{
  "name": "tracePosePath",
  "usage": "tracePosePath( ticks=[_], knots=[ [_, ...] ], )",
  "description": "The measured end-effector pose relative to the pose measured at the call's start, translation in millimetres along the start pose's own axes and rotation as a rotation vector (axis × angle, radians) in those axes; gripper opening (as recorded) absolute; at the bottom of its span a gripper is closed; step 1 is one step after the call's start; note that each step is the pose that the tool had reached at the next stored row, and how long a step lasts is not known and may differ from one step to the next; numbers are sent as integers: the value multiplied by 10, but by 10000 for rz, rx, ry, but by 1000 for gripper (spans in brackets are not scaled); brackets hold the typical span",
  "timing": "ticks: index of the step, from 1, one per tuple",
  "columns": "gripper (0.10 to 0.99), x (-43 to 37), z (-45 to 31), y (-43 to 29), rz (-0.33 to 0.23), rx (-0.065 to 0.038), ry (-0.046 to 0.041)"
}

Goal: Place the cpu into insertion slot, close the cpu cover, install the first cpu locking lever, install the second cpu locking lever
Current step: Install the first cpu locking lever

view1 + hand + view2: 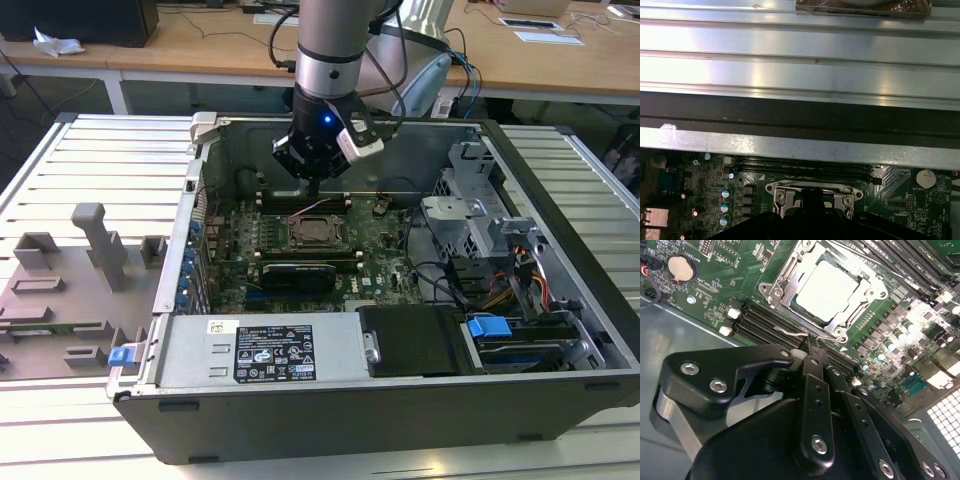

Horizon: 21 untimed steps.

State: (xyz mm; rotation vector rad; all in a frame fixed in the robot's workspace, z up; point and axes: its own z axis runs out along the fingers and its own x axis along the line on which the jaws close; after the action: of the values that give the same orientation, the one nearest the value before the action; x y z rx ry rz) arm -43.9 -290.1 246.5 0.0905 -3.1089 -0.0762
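Inside the open grey steel computer case (pixel 330 415), the arm's black metal gripper (pixel 812 346) reaches down to the green motherboard (pixel 720 287). In the exterior view it stands at twelve o'clock from the socket.

The small flat square cpu with its dull silver-grey metal top (pixel 827 290) already lies in the square insertion slot with a silvery rim (pixel 836 331). The thin silvery cpu cover, a stamped frame with a square window (pixel 790 287), lies flat around it. We judge the first two steps done and lever work in hand.

The claw is drawn narrow, its fingers together. Their tips meet a thin bent wire locking lever (pixel 790 331) at the socket's edge, beside the long black memory slots (pixel 757 320). The tips do not pinch the wire; we cannot tell which of the two levers this is.

We judge that the job calls for a steady, guided push, because the springy, polished wire (round and slippery) could slide off the hard fingertips. A shiny round coin battery (pixel 680 267) sits well apart.
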Motion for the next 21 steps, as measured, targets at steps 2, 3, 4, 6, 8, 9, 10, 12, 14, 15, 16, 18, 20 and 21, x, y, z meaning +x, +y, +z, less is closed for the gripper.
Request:
tracePosePath(
  ticks=[2, 3, 4, 6, 8, 9, 10, 12, 14, 15, 16, 18, 20, 21],
  knots=[
    [106, 0, 9, 0, -2, -105, -6],
    [106, 3, 13, 0, -3, -175, -9],
    [106, 13, 18, 0, -4, -268, -15],
    [106, 46, 34, 2, -9, -343, -22],
    [106, 76, 61, 2, -9, -353, -21],
    [106, 90, 88, 1, -9, -355, -20],
    [106, 92, 107, 0, -9, -354, -20],
    [106, 91, 145, -1, -11, -356, -21],
    [106, 90, 199, -4, -9, -355, -20],
    [106, 89, 212, -4, -9, -355, -21],
    [106, 80, 235, -5, -8, -354, -20],
    [106, 51, 263, -7, -9, -355, -20],
    [106, 14, 283, -9, -8, -355, -18],
    [106, -1, 289, -10, -9, -354, -18]
  ],
)
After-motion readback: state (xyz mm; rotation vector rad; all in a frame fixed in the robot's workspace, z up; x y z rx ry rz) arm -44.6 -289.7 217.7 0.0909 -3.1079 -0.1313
